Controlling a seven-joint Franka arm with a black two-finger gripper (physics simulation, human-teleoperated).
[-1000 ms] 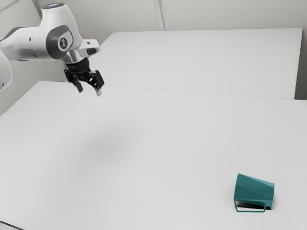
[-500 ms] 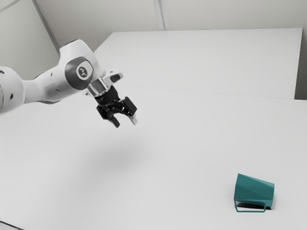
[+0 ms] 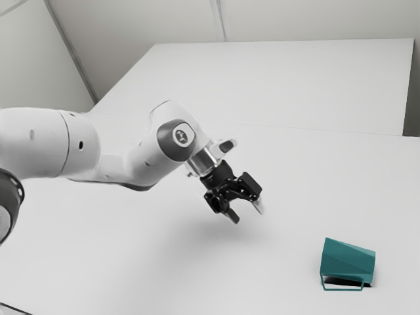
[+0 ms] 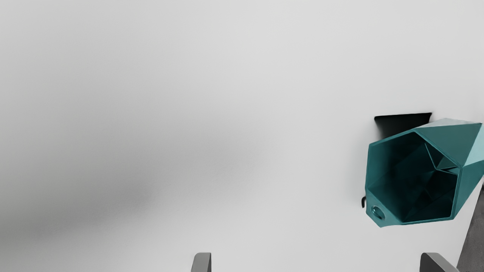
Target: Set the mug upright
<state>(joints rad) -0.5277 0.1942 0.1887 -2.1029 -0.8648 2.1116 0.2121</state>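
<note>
My gripper [image 3: 248, 215] hangs above the table in the exterior view, open and holding nothing, to the left of the mug and higher than it. The teal faceted mug [image 3: 348, 259] lies on its side near the exterior view's lower right, its thin handle low against the table. In the wrist view the mug [image 4: 469, 143] turns its open mouth toward the camera, showing a dark inside. Both fingertips of the gripper [image 4: 315, 262] stand wide apart there, with the mug beyond them.
The white table [image 3: 164, 262] spreads under the arm. A second white surface [image 3: 282, 85] rises behind it. Past the table's edge, a dark grey floor area [image 4: 472, 234] is visible beside the mug in the wrist view.
My gripper has travelled from the exterior view's upper left toward the right and downward, closer to the mug. It has stayed open, and the mug has not moved.
</note>
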